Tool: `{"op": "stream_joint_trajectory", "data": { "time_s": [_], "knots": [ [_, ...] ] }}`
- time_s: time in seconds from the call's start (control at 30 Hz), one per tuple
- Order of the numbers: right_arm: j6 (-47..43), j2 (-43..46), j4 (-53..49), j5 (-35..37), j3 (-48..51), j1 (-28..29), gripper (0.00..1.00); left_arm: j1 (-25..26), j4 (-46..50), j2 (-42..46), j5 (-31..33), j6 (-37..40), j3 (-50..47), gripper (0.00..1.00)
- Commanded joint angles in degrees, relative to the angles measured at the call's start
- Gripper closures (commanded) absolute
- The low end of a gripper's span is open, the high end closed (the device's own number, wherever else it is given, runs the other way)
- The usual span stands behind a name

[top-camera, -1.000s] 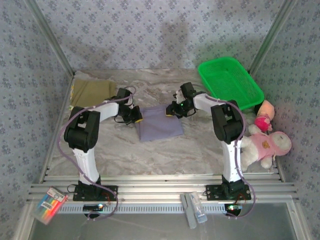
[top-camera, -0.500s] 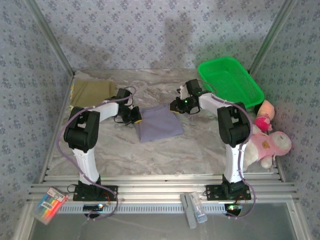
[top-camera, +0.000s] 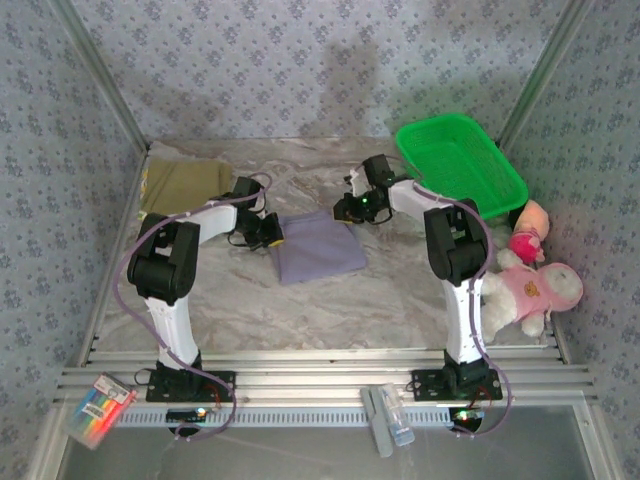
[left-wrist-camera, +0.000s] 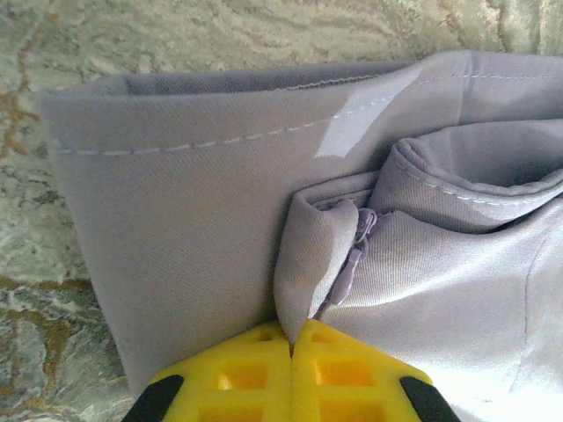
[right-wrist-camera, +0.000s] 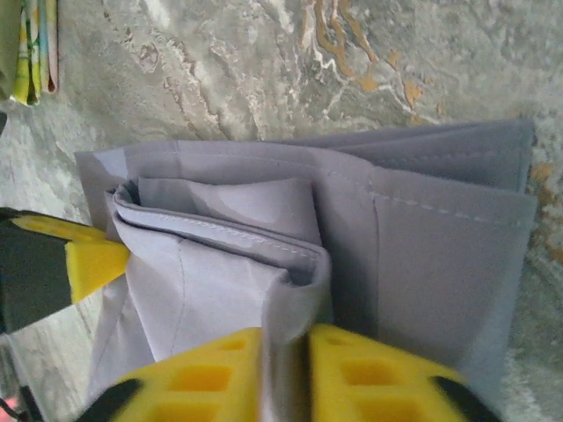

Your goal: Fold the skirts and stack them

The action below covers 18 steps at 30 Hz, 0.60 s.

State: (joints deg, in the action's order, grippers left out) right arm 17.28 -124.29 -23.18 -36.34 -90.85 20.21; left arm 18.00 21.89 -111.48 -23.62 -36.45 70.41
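A plain grey-lavender skirt [top-camera: 318,250] lies folded in the middle of the marble table. My left gripper [top-camera: 270,232] is at its left edge. In the left wrist view the yellow fingers [left-wrist-camera: 255,374] are shut on a pinched fold of the skirt [left-wrist-camera: 193,193], beside its zipper [left-wrist-camera: 354,262]. My right gripper [top-camera: 345,208] is at the skirt's far right corner. In the right wrist view its fingers [right-wrist-camera: 361,374] are closing on a raised fold of the skirt [right-wrist-camera: 431,255]. An olive-khaki skirt [top-camera: 183,182] lies folded at the far left.
A green plastic basket [top-camera: 458,165] stands at the far right. Pink plush toys [top-camera: 530,285] lie along the right edge. The edge of a colourful printed cloth [right-wrist-camera: 31,44] shows at the top left of the right wrist view. Markers [top-camera: 98,408] lie on the front rail.
My right gripper has closed further on the skirt's far right corner and shifted slightly left and away from me. The left gripper has stayed shut on the left edge.
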Motion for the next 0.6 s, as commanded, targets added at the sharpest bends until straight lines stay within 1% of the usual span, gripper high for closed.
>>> {"op": "stream_joint_trajectory", "data": {
  "time_s": [0.0,0.03,0.07,0.33,0.43,0.57],
  "knots": [
    [-2.9,2.2,-0.3,-0.6,1.7,1.1,0.94,-0.4,1.3,1.1,0.6,1.2,-1.1,1.0],
    [-3.2,3.2,0.6,-0.6,2.6,1.2,0.98,-0.5,1.3,1.1,0.5,1.2,-1.2,1.0],
    [-3.5,4.3,1.5,-0.6,3.6,1.2,1.0,-0.6,1.3,1.2,0.5,1.2,-1.4,1.0],
    [-3.5,10.3,9.3,-1.6,10.7,1.3,1.0,-0.8,1.0,2.5,0.5,1.2,-2.9,1.0],
    [-3.7,10.6,11.5,-3.5,10.6,1.5,1.0,-1.1,1.3,2.6,0.8,1.2,-3.0,1.0],
    [-3.4,8.7,14.1,-5.3,7.7,1.6,1.0,-1.6,1.1,2.7,0.9,0.8,-3.7,1.0]
  ]
}}
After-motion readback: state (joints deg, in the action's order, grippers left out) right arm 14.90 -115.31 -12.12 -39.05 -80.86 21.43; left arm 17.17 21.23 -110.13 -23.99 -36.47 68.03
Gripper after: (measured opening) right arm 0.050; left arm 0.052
